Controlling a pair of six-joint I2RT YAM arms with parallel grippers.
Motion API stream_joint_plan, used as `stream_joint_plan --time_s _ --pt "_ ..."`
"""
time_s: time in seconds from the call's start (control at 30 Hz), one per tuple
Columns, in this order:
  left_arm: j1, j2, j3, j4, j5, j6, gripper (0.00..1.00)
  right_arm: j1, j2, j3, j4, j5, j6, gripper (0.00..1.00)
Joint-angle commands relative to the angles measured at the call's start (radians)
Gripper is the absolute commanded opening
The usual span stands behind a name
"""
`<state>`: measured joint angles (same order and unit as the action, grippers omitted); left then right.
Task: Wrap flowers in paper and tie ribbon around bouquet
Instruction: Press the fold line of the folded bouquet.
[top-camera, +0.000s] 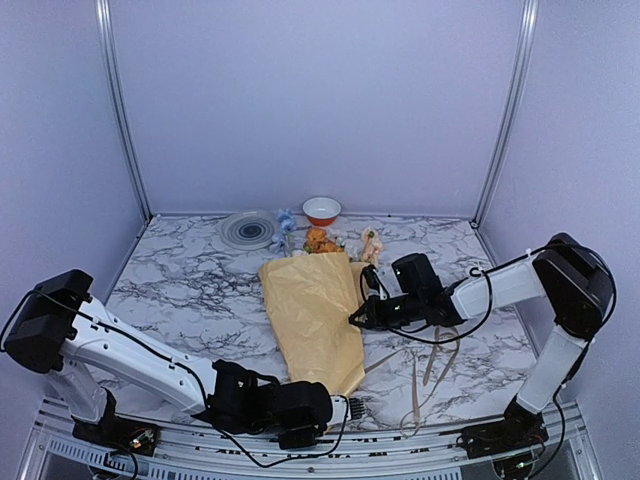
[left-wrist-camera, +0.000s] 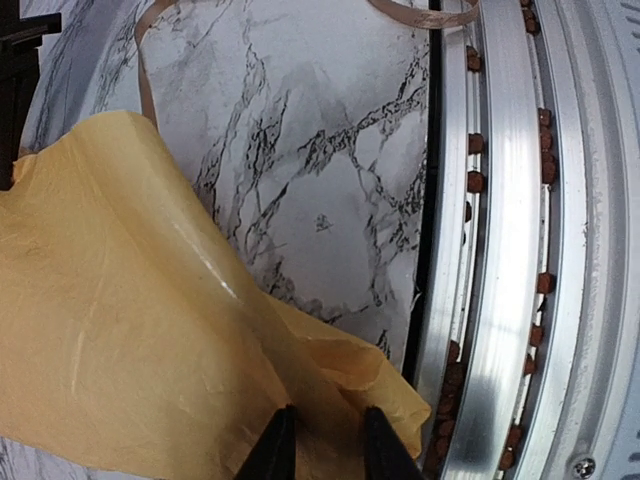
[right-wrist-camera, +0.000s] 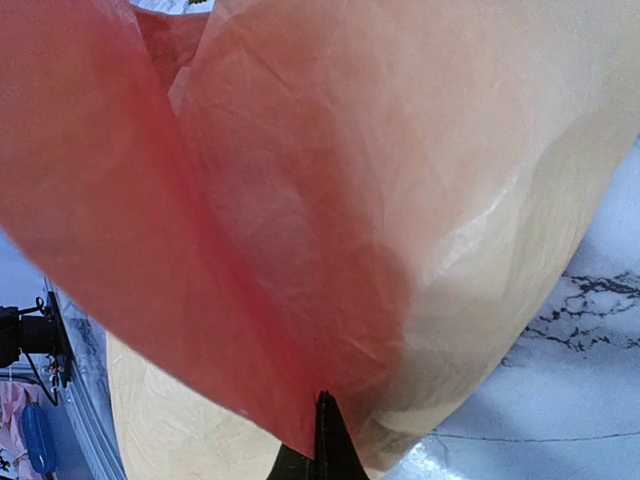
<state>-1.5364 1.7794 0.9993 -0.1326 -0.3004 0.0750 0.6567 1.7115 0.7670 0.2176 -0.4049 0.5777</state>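
Observation:
The paper (top-camera: 315, 318) lies folded lengthwise on the marble table, tan-yellow face up, its narrow end near me. The flowers (top-camera: 320, 240) show only as orange and cream heads at its far end; the stalks are hidden inside. My right gripper (top-camera: 356, 318) is shut on the paper's right edge; in the right wrist view its tips (right-wrist-camera: 322, 405) pinch the lifted orange face (right-wrist-camera: 250, 250). My left gripper (left-wrist-camera: 325, 440) sits low at the paper's near corner (left-wrist-camera: 400, 400), fingers a little apart astride a crumpled fold. The ribbon (top-camera: 435, 365) lies loose right of the paper.
A striped plate (top-camera: 250, 229), an orange-and-white bowl (top-camera: 322, 209), a small blue item (top-camera: 286, 220) and a cream flower are at the back. The metal rail (left-wrist-camera: 500, 250) of the table's near edge runs close beside the left gripper.

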Motion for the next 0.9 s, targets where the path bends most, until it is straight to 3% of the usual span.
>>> stream_joint_plan --time_s 0.0,0.2,0.3,0.5,0.77,0.87 --pt "0.003 -0.065 0.031 -0.033 0.059 0.016 0.32 -0.012 0.038 0.005 0.063 0.014 0.013 0.00" --pt "0.108 -0.173 -0.005 0.104 0.222 -0.014 0.38 -0.012 0.050 -0.003 0.075 0.005 0.018 0.00" --pt "0.155 -0.146 -0.029 0.188 0.120 -0.051 0.43 -0.012 0.046 -0.010 0.077 0.007 0.020 0.00" --pt "0.164 0.128 0.164 0.057 -0.027 -0.041 0.35 -0.012 0.046 -0.009 0.064 0.006 0.016 0.00" --pt "0.159 0.256 0.209 -0.009 -0.017 -0.035 0.35 -0.012 0.000 0.019 -0.039 0.036 -0.014 0.01" --pt "0.159 0.258 0.186 -0.010 0.000 -0.047 0.35 -0.015 -0.040 0.044 -0.131 0.072 -0.044 0.15"
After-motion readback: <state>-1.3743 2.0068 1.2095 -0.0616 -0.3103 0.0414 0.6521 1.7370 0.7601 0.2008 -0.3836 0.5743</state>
